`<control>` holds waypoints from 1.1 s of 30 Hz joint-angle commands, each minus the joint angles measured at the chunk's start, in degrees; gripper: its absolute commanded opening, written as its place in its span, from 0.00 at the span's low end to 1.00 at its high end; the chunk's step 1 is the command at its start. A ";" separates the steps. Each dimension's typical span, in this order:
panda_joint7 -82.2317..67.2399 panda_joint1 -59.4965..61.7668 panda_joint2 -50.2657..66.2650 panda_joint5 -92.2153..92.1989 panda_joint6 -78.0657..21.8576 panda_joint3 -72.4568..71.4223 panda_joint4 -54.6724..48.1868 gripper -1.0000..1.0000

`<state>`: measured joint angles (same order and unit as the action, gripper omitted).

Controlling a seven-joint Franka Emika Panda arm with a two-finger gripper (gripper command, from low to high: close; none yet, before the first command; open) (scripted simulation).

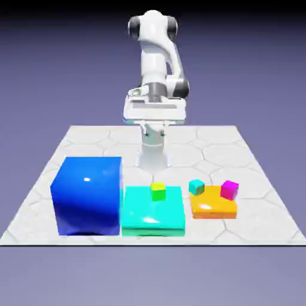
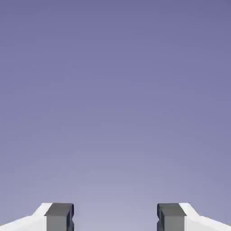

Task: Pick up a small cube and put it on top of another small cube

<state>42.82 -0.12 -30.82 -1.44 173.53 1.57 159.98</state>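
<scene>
Nearest the camera in the exterior view, a row of three pieces lies along the front edge of the surface (image 1: 36, 197): a large blue block (image 1: 86, 194) at that view's left, a flat teal slab (image 1: 152, 212) in the middle, and a flat orange slab (image 1: 215, 205) at the right. On the teal slab rests a small yellow-green cube (image 1: 158, 190); on the orange slab rest a small cyan cube (image 1: 196, 187) and, just beside it toward the right, the small magenta cube (image 1: 229, 190) that I take as the task's piece. Only one magenta cube shows here; a second one, if present, is not visible. My arm stands upright near the middle of the surface, well apart from all the pieces. In the hand view my gripper (image 2: 115, 219) is spread wide, its two grey fingertips (image 2: 58, 216) far apart with nothing but plain backdrop between them, so it holds nothing and looks away from the surface. By my judgement the task is at its very start: no cube is grasped or stacked. Approach, grasp, lift and placement all remain.
</scene>
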 commanded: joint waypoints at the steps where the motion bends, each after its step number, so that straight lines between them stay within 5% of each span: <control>1: -0.68 -0.39 0.11 0.77 -0.16 2.08 -0.18 0.50; 33: -22.29 -12.72 3.73 25.16 -5.27 68.53 -6.00 0.50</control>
<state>20.53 -12.84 -27.09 23.71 168.26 70.09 153.98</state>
